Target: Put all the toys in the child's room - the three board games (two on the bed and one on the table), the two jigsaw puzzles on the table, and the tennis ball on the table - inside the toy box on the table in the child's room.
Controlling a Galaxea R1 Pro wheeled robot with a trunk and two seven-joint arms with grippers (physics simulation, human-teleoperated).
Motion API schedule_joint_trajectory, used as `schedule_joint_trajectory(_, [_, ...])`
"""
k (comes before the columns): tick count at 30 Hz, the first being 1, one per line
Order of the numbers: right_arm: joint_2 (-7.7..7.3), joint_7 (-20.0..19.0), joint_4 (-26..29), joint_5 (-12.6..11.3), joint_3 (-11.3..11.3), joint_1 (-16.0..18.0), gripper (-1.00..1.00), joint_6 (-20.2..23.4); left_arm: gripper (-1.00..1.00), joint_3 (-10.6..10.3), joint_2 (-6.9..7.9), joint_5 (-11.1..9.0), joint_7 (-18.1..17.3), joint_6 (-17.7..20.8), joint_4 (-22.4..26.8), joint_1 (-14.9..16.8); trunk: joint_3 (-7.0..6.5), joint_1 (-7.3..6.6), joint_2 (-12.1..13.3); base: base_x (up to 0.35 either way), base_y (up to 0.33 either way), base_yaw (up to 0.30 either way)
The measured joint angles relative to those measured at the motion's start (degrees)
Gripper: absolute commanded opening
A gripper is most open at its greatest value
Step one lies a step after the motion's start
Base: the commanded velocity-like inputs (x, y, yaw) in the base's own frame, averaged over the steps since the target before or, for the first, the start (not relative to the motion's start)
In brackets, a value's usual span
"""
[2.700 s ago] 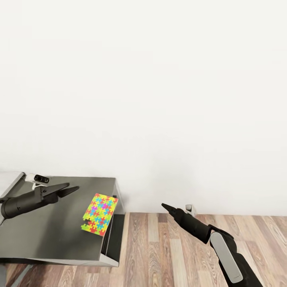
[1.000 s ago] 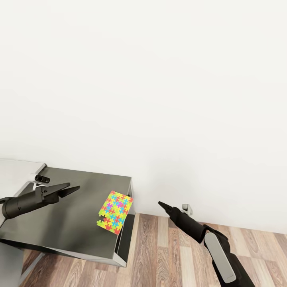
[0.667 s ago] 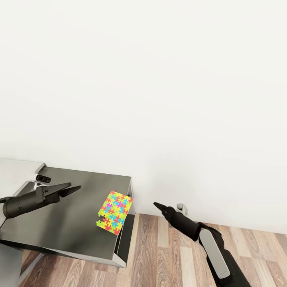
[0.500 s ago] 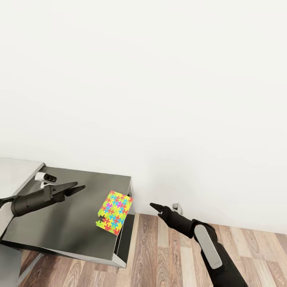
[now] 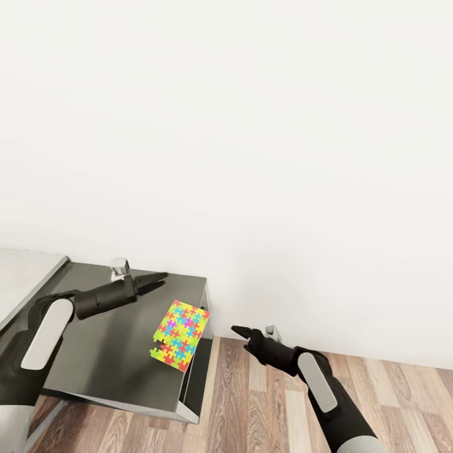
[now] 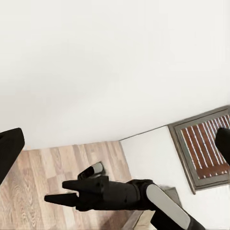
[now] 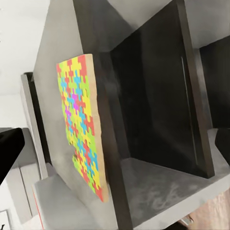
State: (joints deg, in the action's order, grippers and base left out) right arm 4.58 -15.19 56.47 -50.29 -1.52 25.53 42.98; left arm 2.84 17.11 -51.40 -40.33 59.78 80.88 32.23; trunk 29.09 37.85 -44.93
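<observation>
A plain white wall fills the upper two thirds of the head view. Below it, wood-plank floor runs across the lower right of the frame. At lower left stands the worktop, its dark grey section ending in a corner near the frame's middle, with a paler grey top just showing at the far left edge. The right wrist view shows the worktop's dark open compartment under that end.

The left arm reaches in from the lower left over the dark surface, its left hand pointing toward the wall with the fingers spread wide apart. The right arm rises from the lower right over the floor; the right hand is also wide open, and is empty.

The jigsaw puzzle, a flat panel of bright interlocking pieces, lies on the dark section at its right edge, between the two hands and touching neither.
</observation>
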Motion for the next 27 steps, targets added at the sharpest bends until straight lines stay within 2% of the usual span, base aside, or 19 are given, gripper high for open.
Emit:
schedule_joint_trajectory(4, [0.25, 0.0, -0.1, 0.2, 0.0, 0.1, 1.0, 0.0, 1.0, -1.6, -0.49, -0.2, 0.4, 0.0, 0.0, 1.0, 0.0, 0.0, 0.0, 0.0, 0.0, 0.0])
schedule_joint_trajectory(8, [0.3, 0.0, -0.1, 0.3, 0.0, 0.1, 1.0, 0.0, 1.0, -1.4, -0.56, -0.3, 0.4, 0.0, -0.2, 0.4, 0.0, 0.0, 0.0, 0.0, 0.0, 0.0])
schedule_joint_trajectory(12, [0.27, 0.0, -0.1, 0.3, -0.1, 0.1, 1.0, 0.0, 1.0, 0.5, -0.41, -1.3, -0.1, 0.0, 0.0, -0.9, 0.0, 0.0, 0.0, 0.0, 0.0, 0.0])
schedule_joint_trajectory(15, [0.12, 0.2, 0.0, 0.4, 0.0, 0.1, 1.0, 0.1, 1.0, 1.9, -0.03, -3.1, -0.2, 0.0, 0.1, -1.2, 0.0, 0.0, 0.0, 0.0, 0.0, 0.0])
schedule_joint_trajectory(17, [0.03, 0.3, 0.2, 0.4, 0.0, 0.1, 1.0, 0.1, 1.0, 2.4, 1.24, -4.7, -0.2, 0.0, 0.2, -1.3, 0.0, 0.0, 0.0, 0.0, 0.0, 0.0])
schedule_joint_trajectory(22, [-0.01, 0.0, 0.3, 0.4, -0.1, 0.1, 1.0, 0.1, 1.0, 1.9, 4.29, -6.6, -0.3, 0.0, 0.4, -1.4, 0.0, 0.0, 0.0, 0.0, 0.0, 0.0])
schedule_joint_trajectory(25, [-0.06, -0.3, 0.5, 0.3, -0.1, 0.1, 1.0, 0.3, 1.0, -0.6, 6.5, -11.2, -0.4, 0.0, 0.9, -1.4, 0.0, 0.0, 0.0, 0.0, 0.0, 0.0])
schedule_joint_trajectory(26, [-0.04, -0.5, 0.5, 0.3, -0.1, 0.1, 1.0, 0.3, 1.0, -2.0, 7.56, -13.8, -0.4, 0.0, 1.0, -1.4, 0.0, 0.0, 0.0, 0.0, 0.0, 0.0])
schedule_joint_trajectory(27, [-0.01, -0.6, 0.5, 0.3, -0.1, 0.1, 1.0, 0.3, 1.0, -2.7, 8.1, -15.1, -0.4, 0.0, 1.0, -1.4, 0.0, 0.0, 0.0, 0.0, 0.0, 0.0])
